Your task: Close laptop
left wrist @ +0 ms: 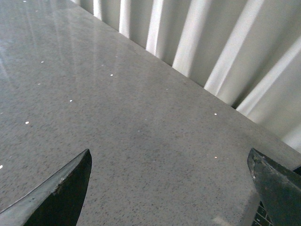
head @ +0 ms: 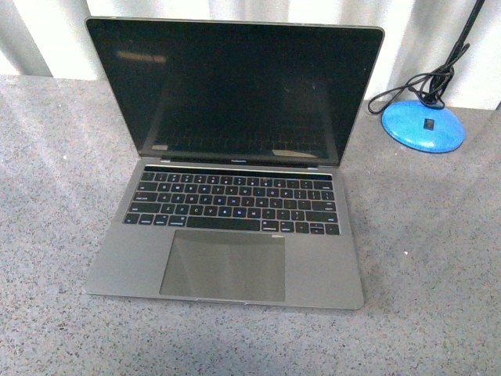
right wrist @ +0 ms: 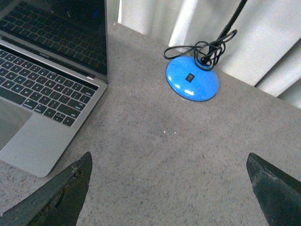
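Observation:
The laptop [head: 235, 204] stands open in the middle of the grey table, its black screen upright and tilted back, its keyboard and trackpad facing me. Neither arm shows in the front view. My left gripper [left wrist: 169, 172] is open and empty over bare tabletop; a few laptop keys [left wrist: 263, 216] show beside one fingertip. My right gripper [right wrist: 169, 174] is open and empty over bare tabletop, with the laptop's corner [right wrist: 42, 113] off to one side of it.
A blue lamp base [head: 423, 125] with a looped black cable and a black stem stands on the table at the back right; it also shows in the right wrist view [right wrist: 193, 79]. A white pleated curtain [head: 438, 31] closes off the back of the speckled grey table [head: 438, 258].

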You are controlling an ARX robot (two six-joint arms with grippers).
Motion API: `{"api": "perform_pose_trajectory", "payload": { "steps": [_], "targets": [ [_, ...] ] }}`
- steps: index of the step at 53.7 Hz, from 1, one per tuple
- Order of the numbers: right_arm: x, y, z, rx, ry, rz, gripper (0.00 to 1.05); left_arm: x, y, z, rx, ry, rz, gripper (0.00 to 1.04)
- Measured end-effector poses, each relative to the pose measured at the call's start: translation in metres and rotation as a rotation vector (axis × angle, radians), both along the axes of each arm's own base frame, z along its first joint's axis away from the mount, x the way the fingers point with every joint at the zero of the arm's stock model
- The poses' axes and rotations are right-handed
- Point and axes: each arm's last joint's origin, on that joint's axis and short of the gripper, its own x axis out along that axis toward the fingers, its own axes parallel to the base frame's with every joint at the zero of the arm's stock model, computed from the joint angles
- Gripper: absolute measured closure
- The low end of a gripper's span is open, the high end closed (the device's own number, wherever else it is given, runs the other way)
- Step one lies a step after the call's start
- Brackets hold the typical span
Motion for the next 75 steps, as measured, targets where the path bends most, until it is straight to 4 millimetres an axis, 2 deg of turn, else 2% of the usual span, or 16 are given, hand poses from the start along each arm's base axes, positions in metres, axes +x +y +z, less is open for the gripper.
{"api": "perform_pose_trajectory", "payload": {
  "steps": [7, 16, 26, 35, 39, 45, 50, 57, 58, 64, 65, 74, 75],
  "targets": [
    [0.027, 0.005, 0.005, -0.036, -0.005, 0.026, 0.1, 0.024, 0.001, 0.01, 0.034, -0.009, -0.108, 0.07],
    [0.063, 0.02, 0.015, -0.072, -0.023, 0.095, 0.1, 0.067, -0.005, 0.027, 0.121, -0.006, -0.288, 0.07],
    [0.115, 0.047, 0.032, -0.138, -0.016, 0.243, 0.1, 0.13, -0.022, 0.05, 0.281, 0.045, -0.558, 0.07],
    [0.147, 0.062, 0.034, -0.209, -0.031, 0.314, 0.1, 0.177, -0.032, 0.052, 0.371, 0.117, -0.658, 0.07],
    [0.154, 0.066, 0.034, -0.232, -0.035, 0.325, 0.19, 0.19, -0.035, 0.048, 0.396, 0.147, -0.703, 0.07],
    [0.16, 0.072, 0.037, -0.262, -0.052, 0.354, 0.39, 0.203, -0.041, 0.047, 0.433, 0.166, -0.751, 0.07],
    [0.164, 0.078, 0.041, -0.293, -0.073, 0.383, 0.55, 0.213, -0.047, 0.049, 0.469, 0.168, -0.78, 0.21],
    [0.17, 0.086, 0.048, -0.308, -0.088, 0.407, 0.78, 0.227, -0.062, 0.05, 0.514, 0.178, -0.842, 0.47],
    [0.171, 0.086, 0.049, -0.308, -0.089, 0.408, 0.79, 0.228, -0.062, 0.05, 0.515, 0.178, -0.845, 0.48],
    [0.177, 0.091, 0.05, -0.304, -0.08, 0.429, 1.02, 0.232, -0.075, 0.042, 0.536, 0.224, -0.933, 0.72],
    [0.178, 0.092, 0.049, -0.304, -0.078, 0.43, 1.04, 0.232, -0.076, 0.041, 0.536, 0.226, -0.937, 0.73],
    [0.185, 0.096, 0.044, -0.287, -0.055, 0.454, 1.04, 0.232, -0.089, 0.028, 0.567, 0.304, -1.027, 1.02],
    [0.186, 0.096, 0.042, -0.287, -0.053, 0.456, 1.04, 0.232, -0.09, 0.027, 0.57, 0.307, -1.031, 1.01]
  ]
}}
